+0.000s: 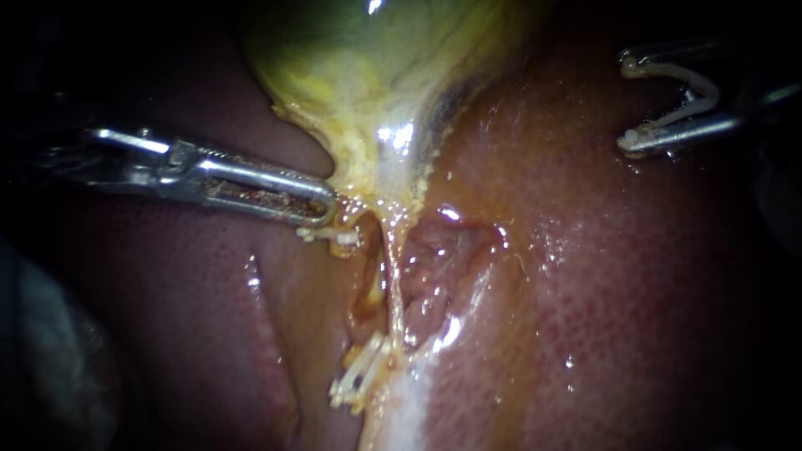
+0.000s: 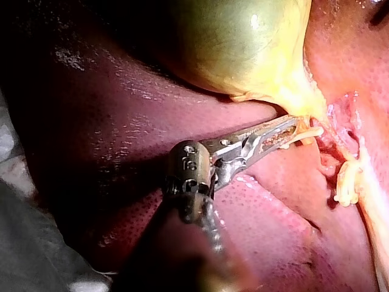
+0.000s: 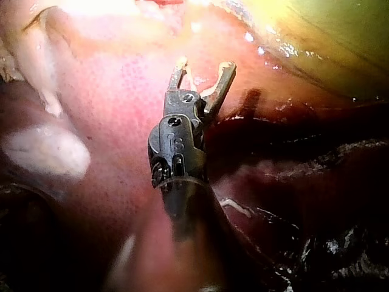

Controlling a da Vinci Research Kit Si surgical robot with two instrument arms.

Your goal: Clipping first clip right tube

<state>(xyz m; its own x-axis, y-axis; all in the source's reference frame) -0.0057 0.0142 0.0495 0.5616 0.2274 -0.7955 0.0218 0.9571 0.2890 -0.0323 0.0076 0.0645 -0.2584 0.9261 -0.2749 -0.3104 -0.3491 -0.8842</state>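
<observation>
Approach step. My right instrument (image 1: 628,102) sits well off the tube (image 1: 390,284), jaws spread, open clip (image 1: 697,79) seated between them. My left instrument (image 1: 326,209) has its jaws pinching the gallbladder (image 1: 359,75) neck. Next, I judge: bring clip astride the tube, square, clear of liver (image 1: 626,292).

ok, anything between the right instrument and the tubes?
Only wet liver and a raw hollow beside the tubes, per the endoscope view; the right instrument, clip loaded, is apart from them.

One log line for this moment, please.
left instrument: grips gallbladder | right instrument: holds open clip, far from tubes | clipping: not yet begun
</observation>
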